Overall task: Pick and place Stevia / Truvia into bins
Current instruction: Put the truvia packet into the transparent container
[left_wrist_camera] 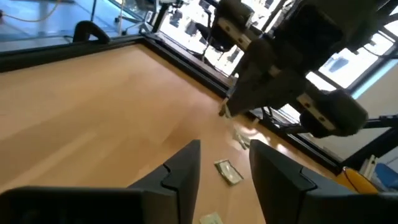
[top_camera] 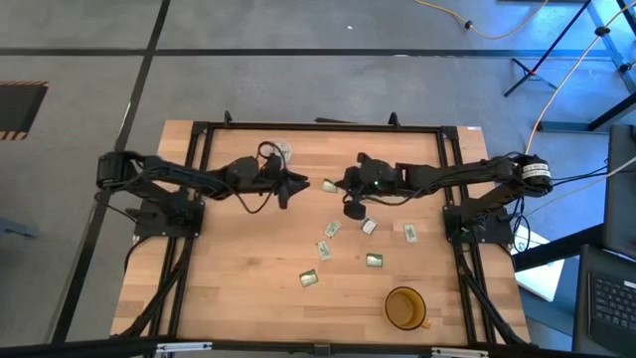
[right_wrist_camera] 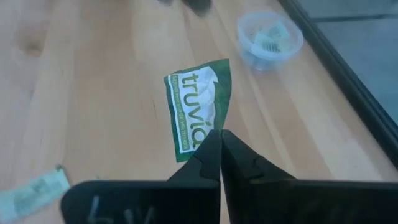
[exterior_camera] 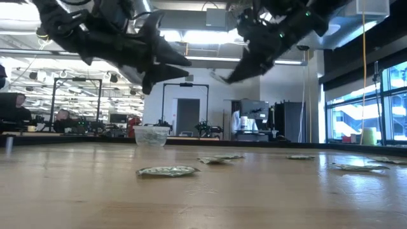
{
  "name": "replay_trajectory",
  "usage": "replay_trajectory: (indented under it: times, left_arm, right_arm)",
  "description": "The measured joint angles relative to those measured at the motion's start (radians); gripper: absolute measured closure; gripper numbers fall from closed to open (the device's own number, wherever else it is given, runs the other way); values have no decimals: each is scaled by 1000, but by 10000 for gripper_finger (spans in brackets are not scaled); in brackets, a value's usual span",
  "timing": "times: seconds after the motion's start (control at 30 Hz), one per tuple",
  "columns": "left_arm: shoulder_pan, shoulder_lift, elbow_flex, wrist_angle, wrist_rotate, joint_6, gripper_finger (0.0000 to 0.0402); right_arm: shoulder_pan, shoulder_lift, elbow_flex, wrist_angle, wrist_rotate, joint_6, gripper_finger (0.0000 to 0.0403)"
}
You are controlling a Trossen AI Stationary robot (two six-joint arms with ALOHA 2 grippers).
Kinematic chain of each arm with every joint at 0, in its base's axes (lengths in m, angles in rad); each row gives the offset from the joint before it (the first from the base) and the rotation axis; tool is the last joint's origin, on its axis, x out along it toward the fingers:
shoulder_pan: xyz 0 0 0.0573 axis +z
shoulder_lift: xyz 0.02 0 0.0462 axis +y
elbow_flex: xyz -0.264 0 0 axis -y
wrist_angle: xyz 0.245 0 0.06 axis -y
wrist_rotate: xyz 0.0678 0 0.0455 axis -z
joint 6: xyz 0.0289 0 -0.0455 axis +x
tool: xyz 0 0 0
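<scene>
A green and white Truvia sachet (right_wrist_camera: 198,109) hangs in the air above the table's middle, and my right gripper (right_wrist_camera: 219,138) is shut on it. My left gripper (left_wrist_camera: 227,163) stands open and holds nothing. It hovers just left of the sachet (top_camera: 329,185), pointing at my right gripper (top_camera: 338,186). The bin, a small clear cup (top_camera: 278,151) with sachets inside, stands on its base near the far edge, behind my left gripper (top_camera: 300,184). Several more sachets (top_camera: 331,230) lie flat on the wood, nearer the front. My right gripper pinches the sachet between its two fingertips by the lower end (right_wrist_camera: 210,132), close to a corner. The fingers slant down from the table's right side. The sachet sticks out beyond the fingertips toward the left, lifted clear of the table (exterior_camera: 219,78).
An amber cup (top_camera: 404,308) stands near the front right. Loose sachets (top_camera: 374,261) are scattered between it and the grippers. A black frame (top_camera: 318,127) runs along the far edge and both sides. Bare wood lies at the front left (top_camera: 219,288).
</scene>
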Motion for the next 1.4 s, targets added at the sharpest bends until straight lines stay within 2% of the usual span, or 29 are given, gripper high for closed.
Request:
replay_trajectory:
  times: [0.33, 0.6, 0.8, 0.93, 1.17, 1.3, 1.4]
  left_arm:
    - [0, 93, 121, -53, 43, -24, 263]
    - [2, 152, 171, -76, 51, -98, 263]
    - [2, 184, 196, -90, 53, -96, 267]
    - [6, 178, 198, -78, 44, -52, 298]
    - [33, 176, 198, -79, 73, -38, 391]
    - [48, 176, 198, -79, 102, -24, 398]
    - [59, 176, 198, -79, 117, -23, 400]
  right_arm:
    - [11, 0, 22, -5, 1, -33, 403]
    - [11, 0, 22, 2, 1, -52, 403]
    - [11, 0, 22, 11, 1, -72, 403]
    - [11, 0, 22, 3, 1, -74, 403]
    - [11, 0, 22, 2, 1, -74, 403]
    - [11, 0, 22, 2, 1, -87, 399]
    - [11, 0, 22, 1, 1, -98, 379]
